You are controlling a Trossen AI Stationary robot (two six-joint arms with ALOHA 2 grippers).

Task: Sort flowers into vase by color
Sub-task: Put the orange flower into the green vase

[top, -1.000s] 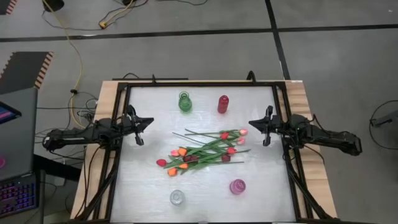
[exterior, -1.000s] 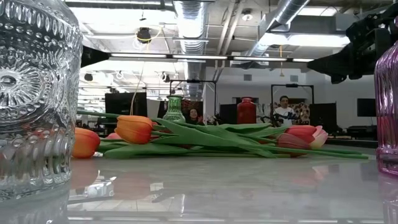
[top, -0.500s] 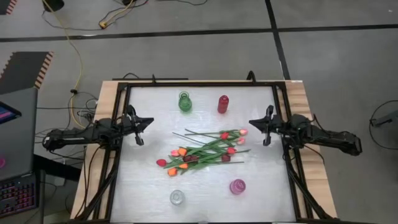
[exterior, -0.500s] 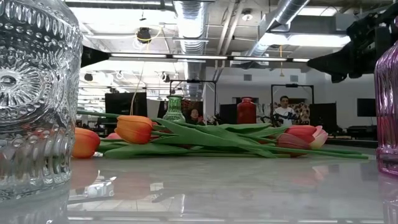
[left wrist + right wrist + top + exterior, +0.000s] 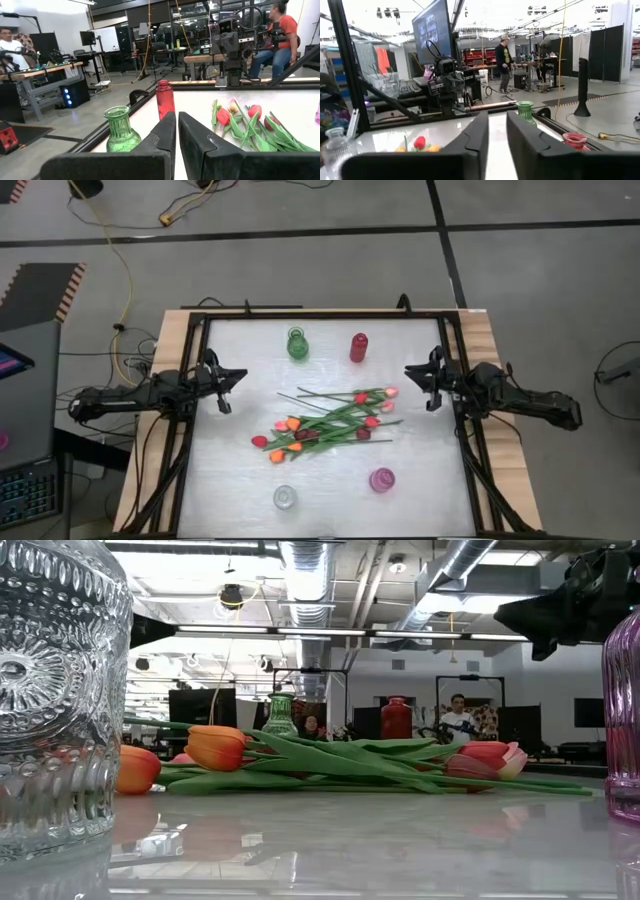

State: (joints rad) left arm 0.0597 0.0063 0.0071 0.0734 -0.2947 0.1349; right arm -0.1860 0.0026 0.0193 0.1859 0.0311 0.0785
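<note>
No sorting looks done: all the long-stemmed artificial tulips (image 5: 325, 423) lie heaped between 4 empty vases, left claw (image 5: 222, 386) pinched together, right claw (image 5: 431, 385) narrowly parted, both empty.

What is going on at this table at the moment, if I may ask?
Nothing is being handled yet. The flowers lie in a loose pile mid-table, with four vases around them: green, red, pink and clear, none visibly holding flowers. The left pincer waits shut at its side; the right pincer hovers at the opposite side, fingers slightly parted.
</note>
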